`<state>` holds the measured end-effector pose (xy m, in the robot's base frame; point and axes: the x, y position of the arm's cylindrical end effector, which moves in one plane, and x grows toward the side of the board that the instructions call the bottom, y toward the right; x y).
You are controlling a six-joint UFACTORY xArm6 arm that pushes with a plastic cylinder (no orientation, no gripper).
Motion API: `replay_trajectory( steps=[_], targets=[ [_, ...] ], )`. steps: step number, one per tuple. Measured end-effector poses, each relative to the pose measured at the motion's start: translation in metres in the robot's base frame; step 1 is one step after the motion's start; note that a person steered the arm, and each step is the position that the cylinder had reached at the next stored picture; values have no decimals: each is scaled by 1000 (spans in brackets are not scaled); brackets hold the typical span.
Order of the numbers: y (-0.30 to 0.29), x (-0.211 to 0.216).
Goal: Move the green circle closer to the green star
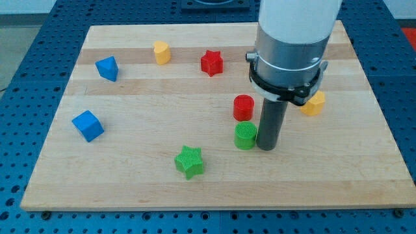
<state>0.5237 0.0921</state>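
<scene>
Tip: my tip [268, 147] sits on the board at the right side of the green circle [245, 136], touching it or just shy of it; we cannot tell which from this angle.
Why there: we judge it is set on the side away from the green star [189, 161], so a push leftward and toward the near edge would carry the circle to the star.
Hold: there is no hand to open or close; the rod grips nothing and can only shove.
Green circle: right of centre, just nearer than the red cylinder [243, 106] and close to it, apart from the star to its near left.
Pointing: the circle is a short round upright puck, its axis vertical; it has no heading or long side on the board.
Bystanders: the yellow block [314, 103] lies behind the rod, to the right.
</scene>
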Motion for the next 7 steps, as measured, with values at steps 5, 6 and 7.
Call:
replay_trajectory(
  steps=[5, 6, 7],
  targets=[
    [-71, 0],
    [-43, -10],
    [-8, -7]
  ],
)
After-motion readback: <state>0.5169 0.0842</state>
